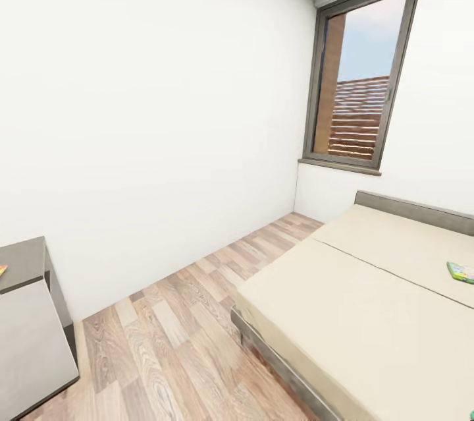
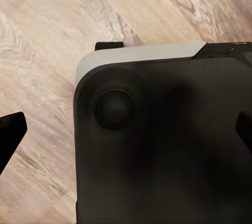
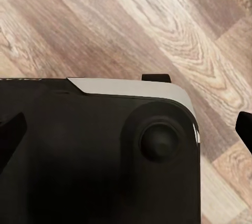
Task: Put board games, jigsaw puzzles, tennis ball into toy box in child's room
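Note:
The bed [image 1: 368, 302], a wide beige mattress on a grey frame, fills the right of the head view. One board game [image 1: 461, 271], a flat green-edged box with bright print, lies on it at the picture's right edge, partly cut off. A corner of the table [image 1: 29, 342] with its dark grey top shows at the lower left. My left gripper [image 2: 126, 134] is open, its dark fingertips [image 2: 10, 135] far apart with nothing between them. My right gripper [image 3: 126, 132] is likewise open and holds nothing. Both hang over the robot's own dark base and the wood floor.
A sliver of something colourful [image 1: 2, 269] lies on the table corner at the picture's left edge. Wood-plank floor [image 1: 178, 335] runs between table and bed. A tall window [image 1: 359, 85] sits in the far wall above the bed's head.

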Robot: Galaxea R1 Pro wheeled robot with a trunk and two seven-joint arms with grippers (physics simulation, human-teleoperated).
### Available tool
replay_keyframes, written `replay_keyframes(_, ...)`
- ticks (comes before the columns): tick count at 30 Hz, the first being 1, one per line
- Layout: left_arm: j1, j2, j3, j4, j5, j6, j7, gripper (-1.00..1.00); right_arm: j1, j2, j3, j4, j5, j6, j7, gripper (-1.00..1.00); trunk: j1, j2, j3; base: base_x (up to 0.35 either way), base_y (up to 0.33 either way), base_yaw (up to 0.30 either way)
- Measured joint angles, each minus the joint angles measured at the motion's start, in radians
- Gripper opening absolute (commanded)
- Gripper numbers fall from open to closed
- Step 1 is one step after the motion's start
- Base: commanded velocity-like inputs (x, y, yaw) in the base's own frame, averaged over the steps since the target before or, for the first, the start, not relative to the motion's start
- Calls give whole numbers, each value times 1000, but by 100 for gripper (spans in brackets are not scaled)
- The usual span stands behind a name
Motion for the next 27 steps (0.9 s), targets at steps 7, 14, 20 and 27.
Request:
replay_keyframes(7, 2, 2, 0, 2, 0, 0, 0, 100, 0, 0, 0, 0, 0, 0, 1, 100, 0, 0, 0, -174, 96, 0)
replay_keyframes(14, 3, -1, 5, -2, 1, -8, 2, 100, 0, 0, 0, 0, -1, 0, 1, 100, 0, 0, 0, -56, 35, 0)
replay_keyframes(20, 3, -2, 9, -10, 1, -11, 3, 100, 0, 0, 0, 0, -1, 0, 0, 100, 0, 0, 0, -8, 5, 0)
replay_keyframes(27, 3, 0, 1, -10, 0, -9, 2, 100, 0, 0, 2, 0, 5, 2, 5, 100, 0, 0, 0, -1, 1, -80)
